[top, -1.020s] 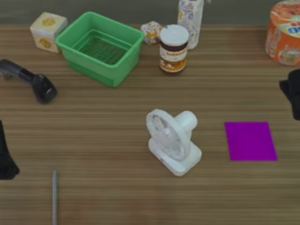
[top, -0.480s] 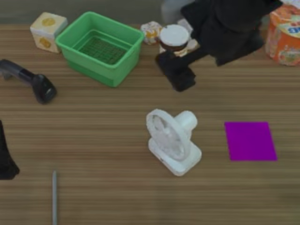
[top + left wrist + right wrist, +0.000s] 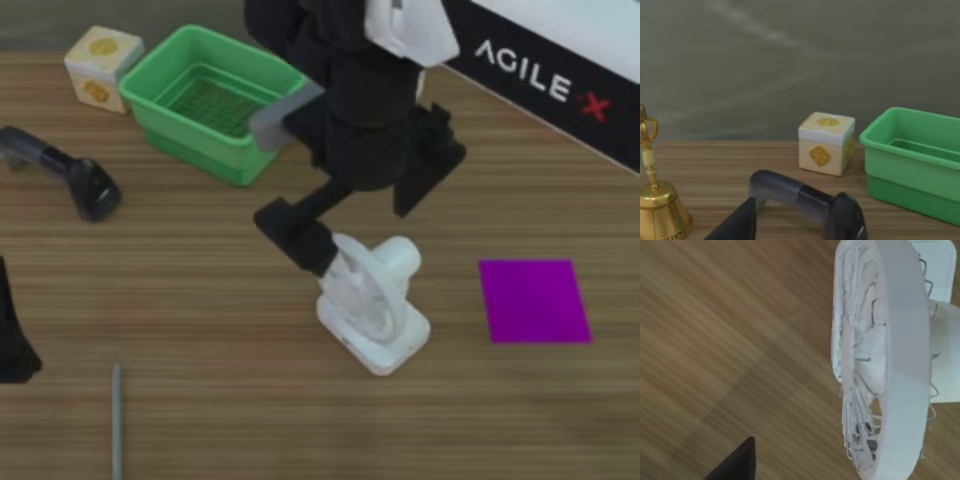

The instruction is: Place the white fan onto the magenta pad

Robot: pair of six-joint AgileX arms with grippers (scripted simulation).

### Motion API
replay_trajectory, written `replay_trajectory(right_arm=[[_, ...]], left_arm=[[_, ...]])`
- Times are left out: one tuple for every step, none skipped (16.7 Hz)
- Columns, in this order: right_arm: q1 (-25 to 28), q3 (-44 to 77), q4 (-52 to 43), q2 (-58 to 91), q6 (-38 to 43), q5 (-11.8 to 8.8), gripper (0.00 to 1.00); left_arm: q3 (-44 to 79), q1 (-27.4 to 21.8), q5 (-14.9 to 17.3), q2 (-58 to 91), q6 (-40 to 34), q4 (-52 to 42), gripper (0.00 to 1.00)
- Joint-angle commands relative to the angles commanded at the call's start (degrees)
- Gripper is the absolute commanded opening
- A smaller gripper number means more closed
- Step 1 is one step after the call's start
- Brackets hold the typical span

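The white fan (image 3: 378, 318) stands upright at the table's middle, its round grille (image 3: 900, 355) filling the right wrist view. My right gripper (image 3: 350, 225) hovers open just above and behind it. One dark finger (image 3: 300, 240) sits beside the grille's front face, and that fingertip (image 3: 737, 465) is apart from the cage; the other finger is hidden. The magenta pad (image 3: 533, 300) lies flat and bare to the fan's right. My left gripper (image 3: 12, 340) is parked at the table's left edge, open and holding nothing.
A green basket (image 3: 200, 150) stands at the back left with a cream cube box (image 3: 102, 65) beside it. A black scanner (image 3: 75, 180) lies at the left and a grey pen (image 3: 116, 420) near the front left. The left wrist view shows a gold bell (image 3: 657, 210).
My right arm has swung in from the right edge, across the back of the table, and come down over the fan. It now covers the jar and bottle. Fan and pad have not moved.
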Motion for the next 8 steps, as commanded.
replay_trajectory(right_arm=[[0.0,0.0,0.0,0.0,0.0,0.0,1.00],[0.0,0.0,0.0,0.0,0.0,0.0,1.00],[0.0,0.0,0.0,0.0,0.0,0.0,1.00],[-0.3,-0.1,0.1,0.0,0.0,0.0,1.00],[-0.2,-0.3,0.3,-0.1,0.0,0.0,1.00],[-0.1,-1.1,1.1,-0.2,-0.1,0.0,1.00],[-0.1,-2.6,2.5,-0.4,-0.1,0.0,1.00],[-0.1,-4.5,4.2,-0.6,-0.1,0.0,1.00]], left_arm=[[0.0,0.0,0.0,0.0,0.0,0.0,1.00],[0.0,0.0,0.0,0.0,0.0,0.0,1.00],[0.0,0.0,0.0,0.0,0.0,0.0,1.00],[0.0,0.0,0.0,0.0,0.0,0.0,1.00],[0.0,0.0,0.0,0.0,0.0,0.0,1.00],[0.0,0.0,0.0,0.0,0.0,0.0,1.00],[0.0,0.0,0.0,0.0,0.0,0.0,1.00],[0.0,0.0,0.0,0.0,0.0,0.0,1.00]])
